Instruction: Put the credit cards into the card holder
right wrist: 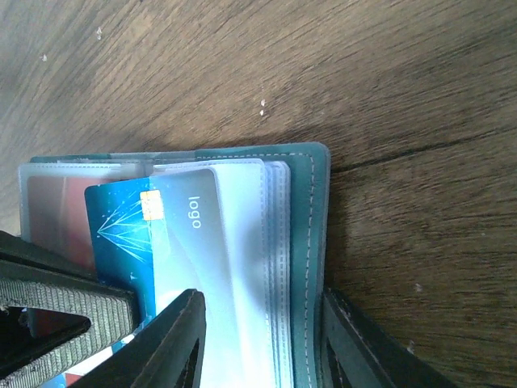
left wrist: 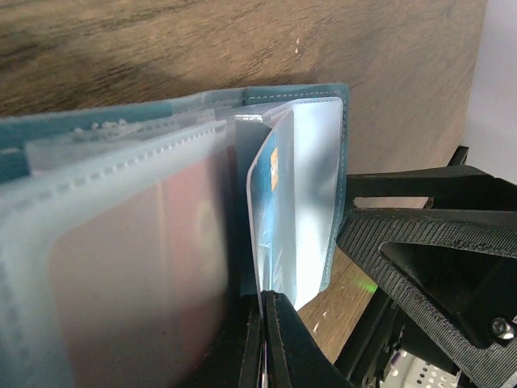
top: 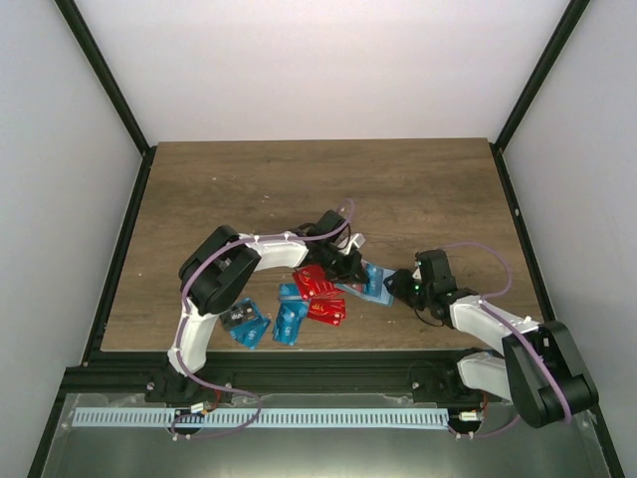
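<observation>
The teal card holder (right wrist: pixel 311 234) lies open on the wooden table, its clear sleeves fanned out. A blue credit card (right wrist: pixel 121 230) printed "logo" sits partly inside one sleeve. My left gripper (left wrist: pixel 267 297) is shut on that blue card's near edge, which shows edge-on (left wrist: pixel 260 202) in the left wrist view. My right gripper (right wrist: pixel 262 301) is part open at the teal cover's edge, one finger on each side. In the top view both grippers, left (top: pixel 350 267) and right (top: pixel 400 286), meet at the holder (top: pixel 376 283). Loose red cards (top: pixel 317 282) and blue cards (top: pixel 291 321) lie beside it.
More loose cards lie near the table's front edge, including a blue one (top: pixel 247 325) and a red one (top: pixel 328 312). Black frame posts and white walls border the table. My right gripper's body (left wrist: pixel 436 242) fills the right side of the left wrist view.
</observation>
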Available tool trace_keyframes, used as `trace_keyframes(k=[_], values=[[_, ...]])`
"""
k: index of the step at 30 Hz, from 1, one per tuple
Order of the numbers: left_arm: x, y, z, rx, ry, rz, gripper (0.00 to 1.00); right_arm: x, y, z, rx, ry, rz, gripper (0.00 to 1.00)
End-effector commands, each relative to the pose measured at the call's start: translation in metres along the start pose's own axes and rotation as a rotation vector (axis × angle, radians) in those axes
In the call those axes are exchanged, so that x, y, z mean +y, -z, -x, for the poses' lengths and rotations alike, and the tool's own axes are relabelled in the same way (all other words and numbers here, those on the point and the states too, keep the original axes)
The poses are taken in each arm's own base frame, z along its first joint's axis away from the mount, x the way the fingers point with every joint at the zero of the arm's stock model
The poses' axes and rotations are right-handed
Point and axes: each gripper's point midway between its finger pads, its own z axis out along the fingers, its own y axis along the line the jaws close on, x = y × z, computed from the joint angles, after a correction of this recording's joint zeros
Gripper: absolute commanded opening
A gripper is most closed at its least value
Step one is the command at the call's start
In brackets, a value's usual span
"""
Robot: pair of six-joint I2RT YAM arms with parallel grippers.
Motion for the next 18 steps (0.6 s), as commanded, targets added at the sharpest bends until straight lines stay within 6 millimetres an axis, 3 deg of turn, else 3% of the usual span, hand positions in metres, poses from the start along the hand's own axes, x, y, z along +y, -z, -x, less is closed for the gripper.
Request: trace_keyframes(k=[1, 11, 18], values=[[0.02, -0.018, -0.016, 0.042, 0.018, 0.057, 0.04, -0.014, -0.002, -0.027, 0.11, -0.028, -0.036, 0.41], [0.03, -0.019, -0.024, 0.081, -0.034, 0.092, 0.04, -0.014, -0.001, -0.017, 0.092, 0.017, -0.074, 0.41], [0.027, -0.026, -0.025, 0.102, -0.048, 0.091, 0.04, -0.011, -0.004, -0.017, 0.103, 0.029, -0.062, 0.41]])
